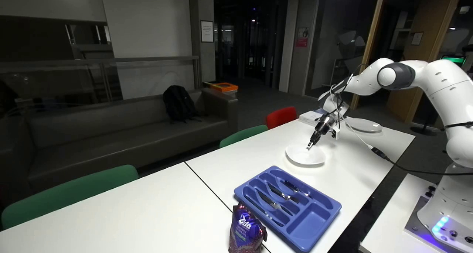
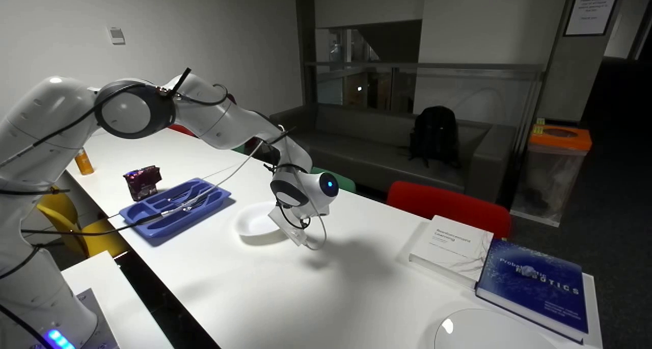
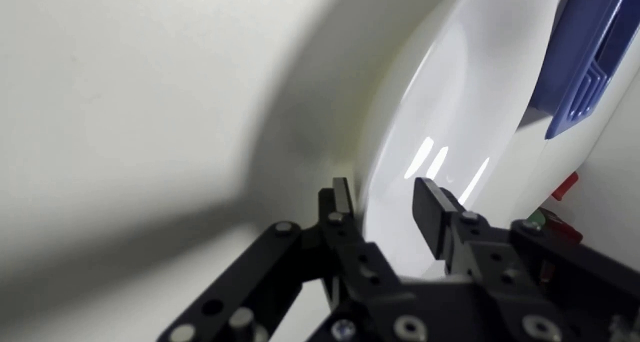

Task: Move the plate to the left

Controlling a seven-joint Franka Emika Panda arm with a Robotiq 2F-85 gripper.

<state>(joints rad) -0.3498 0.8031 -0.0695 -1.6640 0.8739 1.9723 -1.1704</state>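
Closest to our wrist camera, the black gripper [image 3: 384, 197] stands with its jaws apart, and we see the rim of the white plate [image 3: 460, 107] between them: one jaw sits just outside the rim, the other over the plate's inside. Whether either touches it, we cannot tell. In both exterior views we find the plate on the white table [image 1: 129, 208], between the blue tray [image 1: 309, 219] and two books [image 2: 501, 267], one white and one blue. Cutlery [image 1: 283, 195] lies in the tray's long slots, and just beside the tray a shiny purple bag [image 1: 245, 229] stands upright. Near the books we notice a second plate [image 1: 363, 125]. Beyond the table, a black backpack [image 1: 180, 103] rests on the grey sofa [image 1: 122, 138].
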